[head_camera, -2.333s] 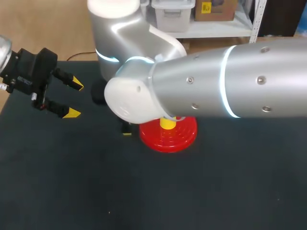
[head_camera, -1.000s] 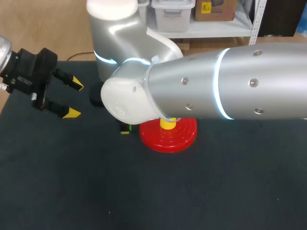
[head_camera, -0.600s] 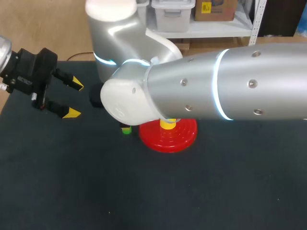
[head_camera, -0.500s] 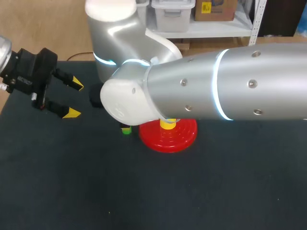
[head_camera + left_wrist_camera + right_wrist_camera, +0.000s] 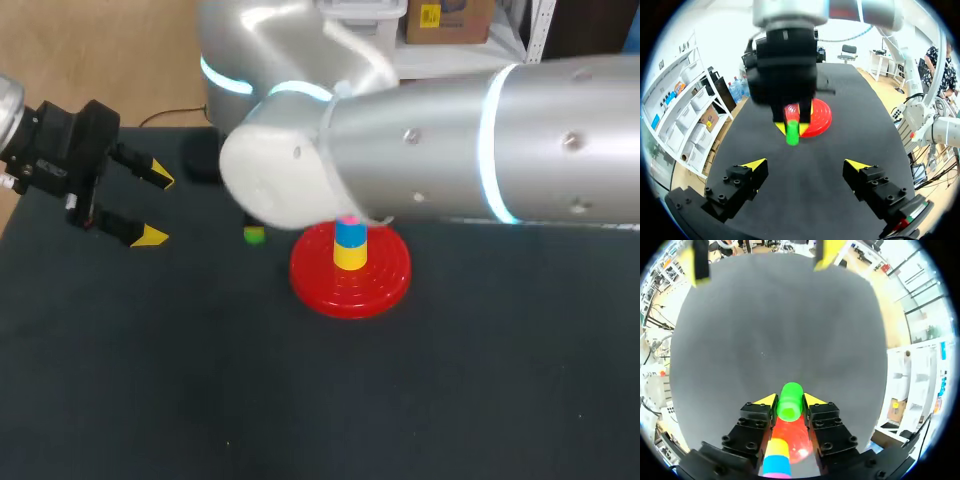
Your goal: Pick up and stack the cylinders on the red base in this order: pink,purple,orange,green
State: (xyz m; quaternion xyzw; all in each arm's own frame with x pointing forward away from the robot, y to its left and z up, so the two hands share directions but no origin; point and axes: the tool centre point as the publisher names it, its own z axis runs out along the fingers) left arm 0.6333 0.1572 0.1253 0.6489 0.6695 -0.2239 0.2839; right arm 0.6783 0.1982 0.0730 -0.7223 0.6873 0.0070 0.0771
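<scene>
- Trouble first: the green cylinder [image 5: 790, 405] sat pinched between the yellow tips of the right gripper [image 5: 790, 400]. The jaws were narrow and pressed on it from both sides. In the left wrist view much of its length stuck out below the tips, and I judged that so short a hold could let it tilt or slip in transit.
- It hung just beside the red base [image 5: 385, 285], on the left arm's side, not over the column. From the left wrist view it looked clear of the table [image 5: 300, 400].
- A stack [image 5: 350, 245] stood in the middle of the base: yellow lowest, blue above it, a pink sliver above that, the rest out of sight. What showed fitted the order the task names, with green to come last.
- Next hazard: the column was tall and narrow. A descent even slightly off centre could catch the top rim and topple the lot, and the bulky right arm covered much of the head view there.
- The cylinder itself looked short, bright and smooth, with a rounded end. It was probably light, slick plastic.
- The left gripper [image 5: 155, 208] hung wide open and empty, well apart near the table's left edge.
</scene>
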